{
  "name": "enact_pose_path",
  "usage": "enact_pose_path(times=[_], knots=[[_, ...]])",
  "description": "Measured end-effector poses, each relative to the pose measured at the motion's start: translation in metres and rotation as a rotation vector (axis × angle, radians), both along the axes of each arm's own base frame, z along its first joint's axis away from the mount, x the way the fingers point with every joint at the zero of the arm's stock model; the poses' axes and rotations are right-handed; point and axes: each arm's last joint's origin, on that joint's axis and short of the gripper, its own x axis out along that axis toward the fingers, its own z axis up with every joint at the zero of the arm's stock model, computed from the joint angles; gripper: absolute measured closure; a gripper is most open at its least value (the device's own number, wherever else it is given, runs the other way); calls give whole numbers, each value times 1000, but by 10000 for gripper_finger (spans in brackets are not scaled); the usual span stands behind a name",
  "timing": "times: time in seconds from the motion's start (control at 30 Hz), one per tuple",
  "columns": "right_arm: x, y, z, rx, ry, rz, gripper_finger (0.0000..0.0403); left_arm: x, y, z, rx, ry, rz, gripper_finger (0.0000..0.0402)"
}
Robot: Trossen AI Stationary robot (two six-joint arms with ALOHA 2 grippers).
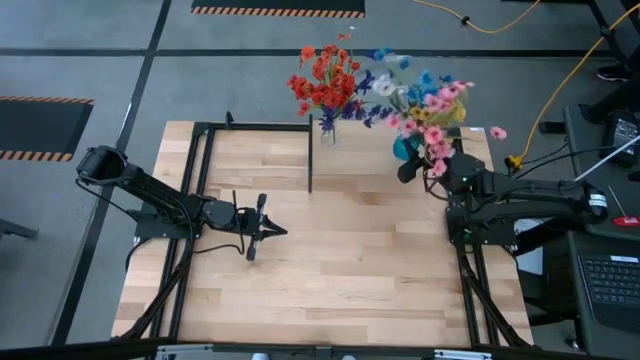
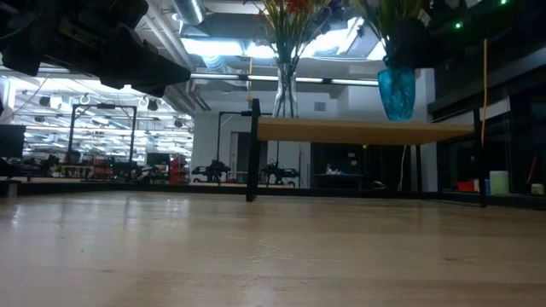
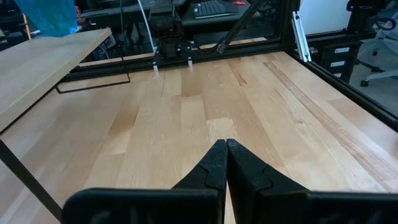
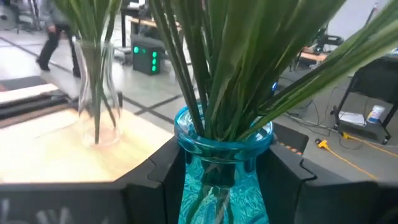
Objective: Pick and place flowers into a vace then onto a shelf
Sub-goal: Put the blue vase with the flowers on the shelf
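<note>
Ahead of the left gripper's closed fingertips the tabletop lay bare all the way across to the black frame on the far side. To one side of those fingers, well apart, the shelf on its thin black legs barred the way, with open room beneath its board.

Between the right gripper's fingers stood the blue vase, filling the gap, its green stalks rising thick above them. Beyond the fingers, near but apart, the clear vase stood on the shelf, a strip of bare board between the two.
</note>
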Motion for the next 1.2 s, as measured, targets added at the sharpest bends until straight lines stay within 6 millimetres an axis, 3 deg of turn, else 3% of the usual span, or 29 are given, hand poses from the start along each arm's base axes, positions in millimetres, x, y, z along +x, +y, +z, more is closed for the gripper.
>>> enact_pose_path(times=[0.2,1.2], knots=[[-2,-5,-11,16,19,-13,249,0,0,0,0,0,0,399],[10,-26,-17,55,-67,-127,249,0,0,0,1,0,0,398]])
